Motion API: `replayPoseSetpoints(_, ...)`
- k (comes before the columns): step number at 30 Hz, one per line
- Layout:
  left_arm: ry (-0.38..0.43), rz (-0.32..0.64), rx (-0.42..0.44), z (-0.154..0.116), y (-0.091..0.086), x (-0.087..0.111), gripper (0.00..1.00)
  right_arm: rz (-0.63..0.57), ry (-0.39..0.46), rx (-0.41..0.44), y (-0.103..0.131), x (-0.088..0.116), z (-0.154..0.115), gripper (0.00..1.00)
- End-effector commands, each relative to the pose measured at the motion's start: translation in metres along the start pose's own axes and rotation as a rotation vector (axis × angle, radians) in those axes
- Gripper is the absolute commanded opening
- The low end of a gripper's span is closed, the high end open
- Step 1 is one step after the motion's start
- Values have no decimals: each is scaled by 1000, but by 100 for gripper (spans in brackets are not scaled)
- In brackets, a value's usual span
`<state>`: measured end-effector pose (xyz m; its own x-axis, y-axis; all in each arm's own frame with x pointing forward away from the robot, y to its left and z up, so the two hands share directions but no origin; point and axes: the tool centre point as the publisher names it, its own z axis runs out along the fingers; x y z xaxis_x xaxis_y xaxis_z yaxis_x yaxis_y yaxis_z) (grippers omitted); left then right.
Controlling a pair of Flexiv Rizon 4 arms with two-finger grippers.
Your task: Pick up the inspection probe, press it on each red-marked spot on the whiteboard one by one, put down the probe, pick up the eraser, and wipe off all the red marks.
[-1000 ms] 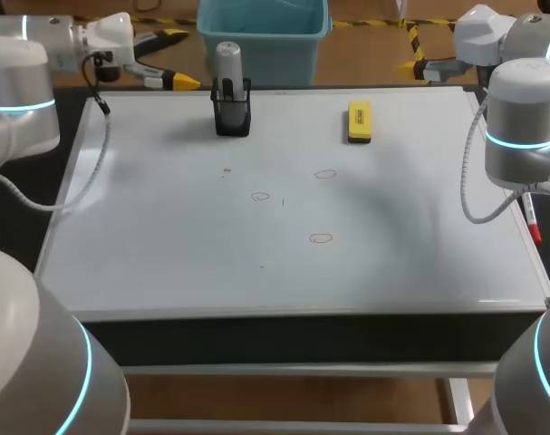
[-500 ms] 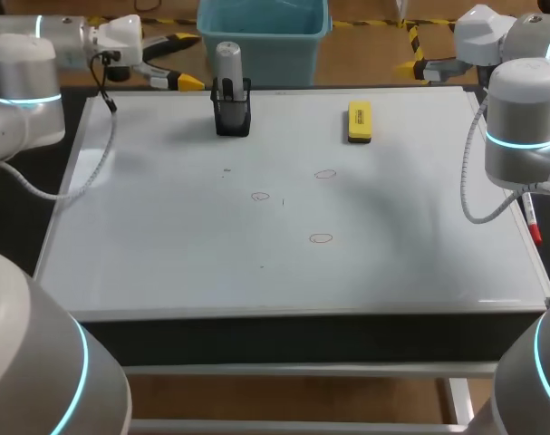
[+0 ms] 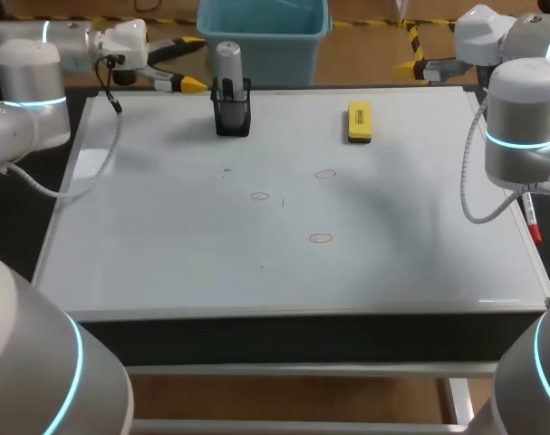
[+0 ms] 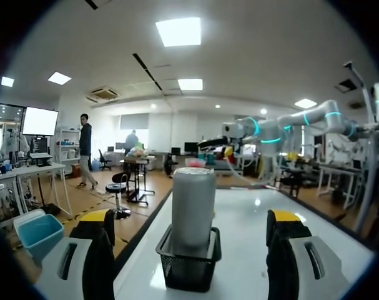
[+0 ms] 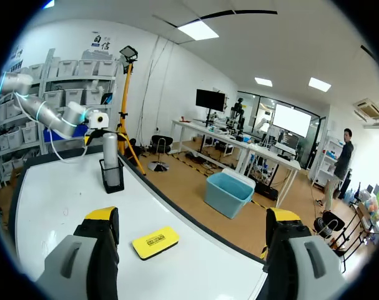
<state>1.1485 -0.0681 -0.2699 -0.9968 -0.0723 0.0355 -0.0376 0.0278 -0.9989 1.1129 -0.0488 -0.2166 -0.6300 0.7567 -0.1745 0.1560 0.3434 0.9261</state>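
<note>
Pincers gape wide, empty: left gripper at nine o'clock of the grey cylindrical inspection probe, right gripper at two o'clock of the yellow rectangular eraser.

- The lower part of the inspection probe is sunk in the black mesh holder. Its top end is visible in both the head view and the left wrist view.
- The red marks on the whiteboard are thin and faint. A few specks near them are too small to tell whether they are marks.
- In the right wrist view the marks cannot be made out on the board.
- In the head view only one yellow-tipped finger of the right end effector is plain. The other cannot be made out against the floor beyond.
- Both wrist views cut off their own fingers at the rim.
- A thin red thing at the worktop's right edge is partly behind the right arm and too small to identify.
</note>
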Motion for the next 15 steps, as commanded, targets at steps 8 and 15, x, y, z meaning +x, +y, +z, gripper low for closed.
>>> replayPoseSetpoints(8,90,3,32,22,6,-8,100,0,1,0,0,-1,0,100)
replayPoseSetpoints(15,113,6,50,37,6,-7,100,0,1,0,0,-1,0,100)
